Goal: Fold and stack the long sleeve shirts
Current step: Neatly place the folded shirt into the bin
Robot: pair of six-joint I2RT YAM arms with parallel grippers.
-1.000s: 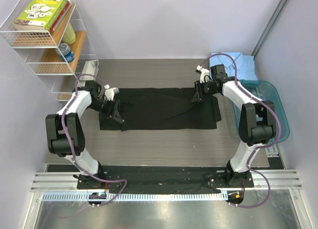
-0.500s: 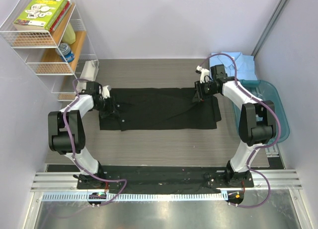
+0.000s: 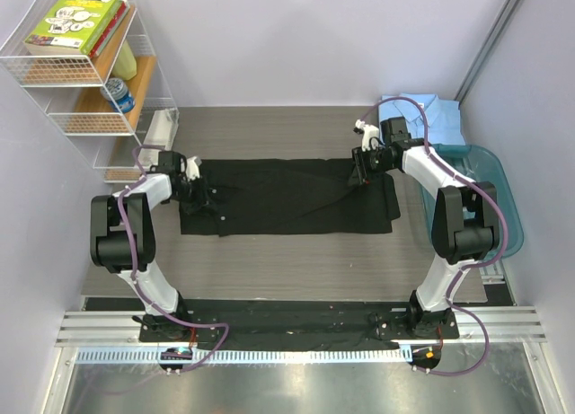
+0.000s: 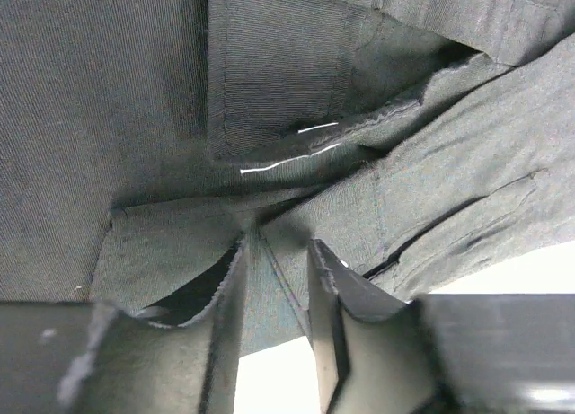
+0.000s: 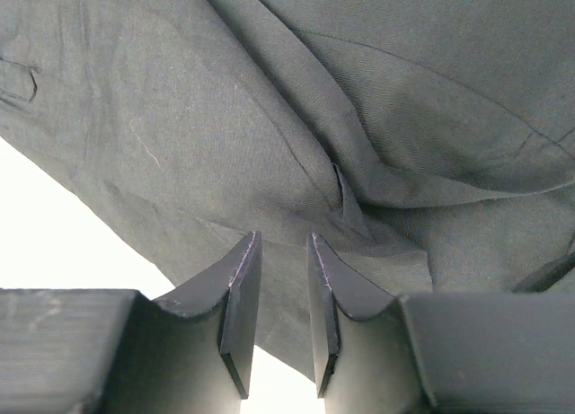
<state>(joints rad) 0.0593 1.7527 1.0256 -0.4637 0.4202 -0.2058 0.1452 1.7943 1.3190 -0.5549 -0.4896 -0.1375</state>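
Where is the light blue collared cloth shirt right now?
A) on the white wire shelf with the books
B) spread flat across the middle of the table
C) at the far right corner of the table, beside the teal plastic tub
C: the light blue collared cloth shirt lies at the far right, beside the teal plastic tub. The one spread in the middle is the plain black cloth shirt.

Overhead view bright, even; wrist views dim, table point(image 4: 508, 268) blown white.
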